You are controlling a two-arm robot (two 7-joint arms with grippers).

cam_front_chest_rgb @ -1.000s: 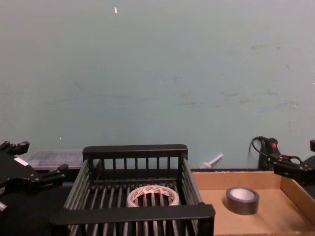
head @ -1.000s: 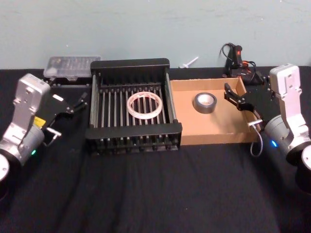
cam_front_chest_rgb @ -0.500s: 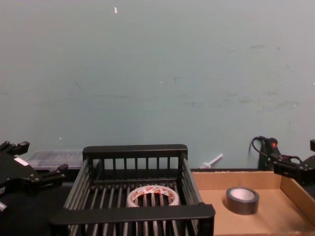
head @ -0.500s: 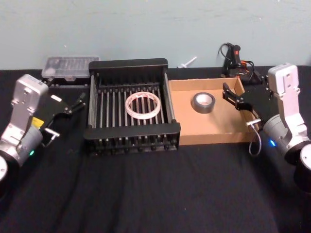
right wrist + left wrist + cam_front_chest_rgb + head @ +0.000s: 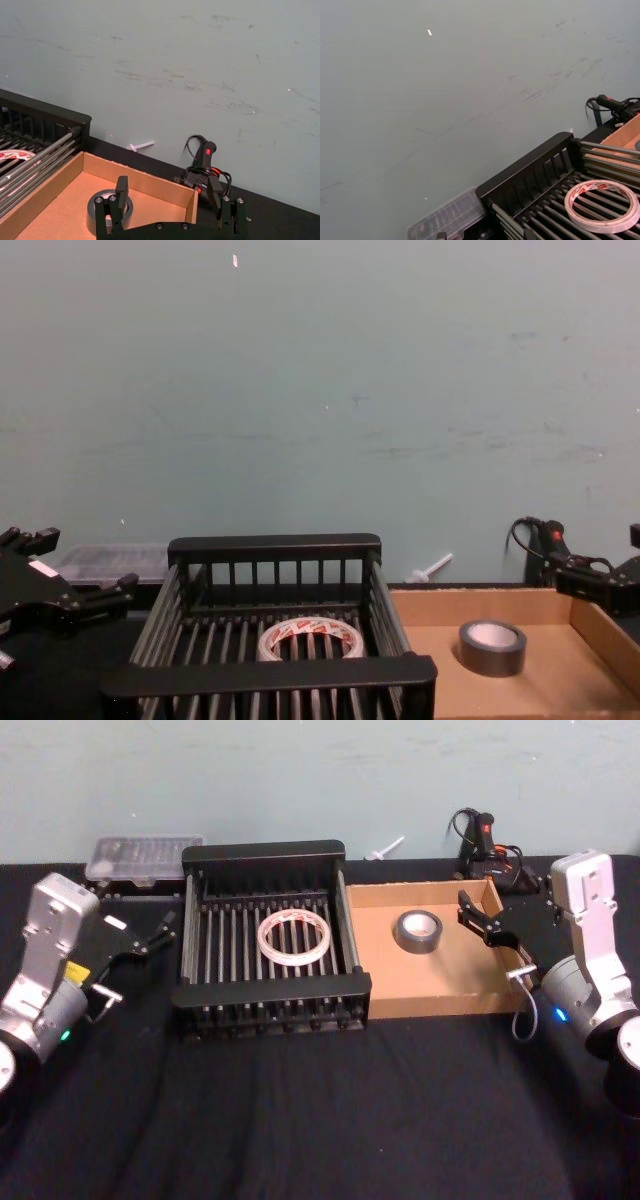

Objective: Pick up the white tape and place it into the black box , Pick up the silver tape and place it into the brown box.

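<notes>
Both tapes lie inside their boxes: the white tape (image 5: 296, 938) lies flat on the barred bottom of the black box (image 5: 268, 852), and the silver tape (image 5: 420, 931) lies flat in the brown box (image 5: 445, 1001), toward its far wall. The two boxes stand side by side, touching. The left gripper (image 5: 160, 932) is just left of the black box, holding nothing, with its fingers apart. The right gripper (image 5: 478, 920) hangs over the right wall of the brown box, spread wide and empty, near the silver tape but apart from it.
</notes>
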